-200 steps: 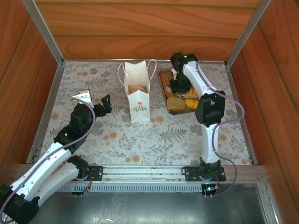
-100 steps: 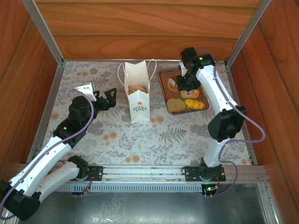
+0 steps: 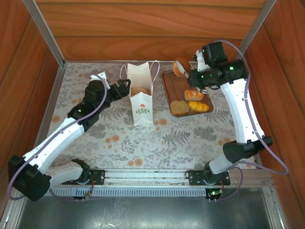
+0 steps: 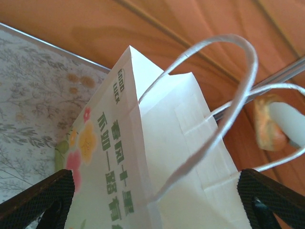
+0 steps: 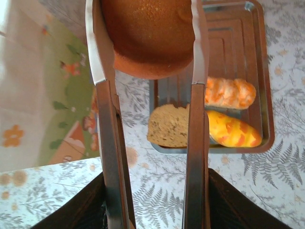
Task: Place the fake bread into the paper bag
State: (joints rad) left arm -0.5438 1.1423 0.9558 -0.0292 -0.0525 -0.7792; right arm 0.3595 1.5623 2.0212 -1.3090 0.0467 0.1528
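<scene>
Wooden walls (image 3: 143, 28) close in a tabletop (image 3: 157, 138) covered in a pale fern-and-flower print. The paper bag (image 3: 141, 106) stands upright near the far middle, mouth open, with a brown pastry (image 3: 140, 90) lying inside near the top. Just right of the bag sits a brown rectangular tray (image 3: 172, 83) with three pieces at its near end: a square slice (image 5: 169, 126), an orange-streaked roll (image 5: 230, 92) and a yellow roll (image 5: 233, 129) touching it on the near side. The right arm (image 3: 240, 109) reaches over the tray's far edge. The right jaws are closed about partway on a round bun (image 5: 147, 38), one long finger pressed on each side of it. From above, the bun is lifted clear of the tray near its far left corner, to the right of the bag's mouth and apart from it. The left arm (image 3: 62, 133) stretches to the bag's left side. The left jaws are spread wide and hold nothing. In the left wrist view the two black pads (image 4: 45, 200) sit at the bottom corners, with the bag's upper edge and its cord handles (image 4: 238, 95) between and beyond them. I cannot tell whether either pad touches the paper. The bun also shows there past the handles.
</scene>
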